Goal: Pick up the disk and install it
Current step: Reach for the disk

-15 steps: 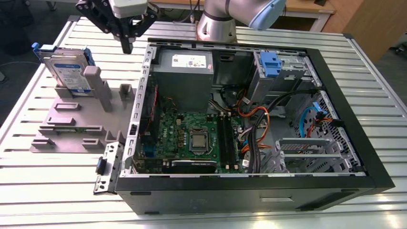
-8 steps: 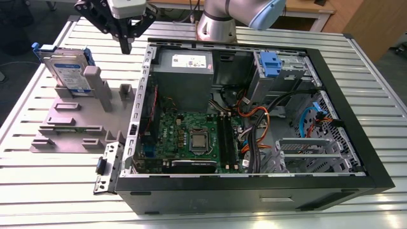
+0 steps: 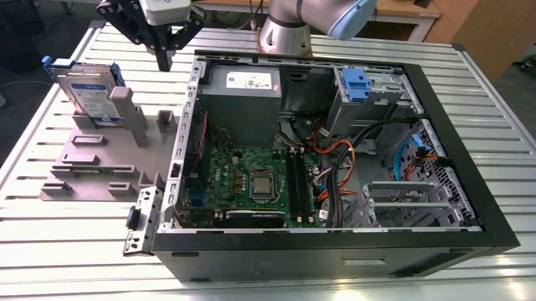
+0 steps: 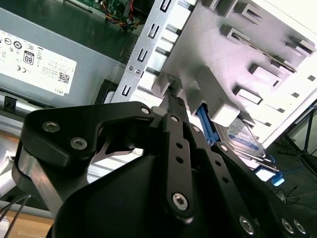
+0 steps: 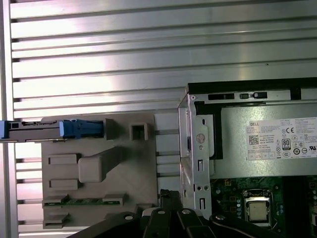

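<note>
the disk [image 3: 88, 94] stands on edge in a slot of the grey fixture [image 3: 92, 166], at 10 o'clock of the open computer case [image 3: 456, 144] in the exterior view; this posture probably leaves its upper edge and blue bracket free for a grasp from above; the case lies on its side on the bench [image 3: 59, 251], presumably so its bays face upward; the pincer [image 3: 165, 61] hangs at 2 o'clock of the disk, between fixture and case, clenched, carrying nothing, apart from the disk; count: one disk, one fixture, one blue-tabbed drive [image 3: 356, 84] inside the case, one power supply [image 3: 240, 94], one pincer.
</note>
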Controlling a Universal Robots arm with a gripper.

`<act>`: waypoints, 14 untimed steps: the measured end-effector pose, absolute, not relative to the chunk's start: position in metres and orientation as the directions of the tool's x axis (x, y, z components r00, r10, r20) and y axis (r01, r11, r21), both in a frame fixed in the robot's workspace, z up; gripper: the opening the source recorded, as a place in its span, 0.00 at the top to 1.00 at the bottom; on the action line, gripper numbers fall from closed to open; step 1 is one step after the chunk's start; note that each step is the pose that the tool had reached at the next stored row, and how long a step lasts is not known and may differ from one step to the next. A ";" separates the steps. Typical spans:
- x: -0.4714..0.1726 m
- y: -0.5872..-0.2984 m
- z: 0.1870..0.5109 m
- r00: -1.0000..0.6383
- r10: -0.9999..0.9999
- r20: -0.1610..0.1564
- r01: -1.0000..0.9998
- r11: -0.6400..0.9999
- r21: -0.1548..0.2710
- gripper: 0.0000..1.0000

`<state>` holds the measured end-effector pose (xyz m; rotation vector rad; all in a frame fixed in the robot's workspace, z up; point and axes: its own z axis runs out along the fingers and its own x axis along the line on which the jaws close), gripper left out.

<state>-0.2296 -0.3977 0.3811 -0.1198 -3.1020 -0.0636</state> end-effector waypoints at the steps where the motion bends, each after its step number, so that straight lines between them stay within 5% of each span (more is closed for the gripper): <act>1: -0.230 -0.398 0.381 -0.996 0.076 0.038 0.078 0.996 0.040 0.89; 14: -0.234 -0.397 0.381 -0.996 0.076 0.038 0.078 0.996 0.040 0.89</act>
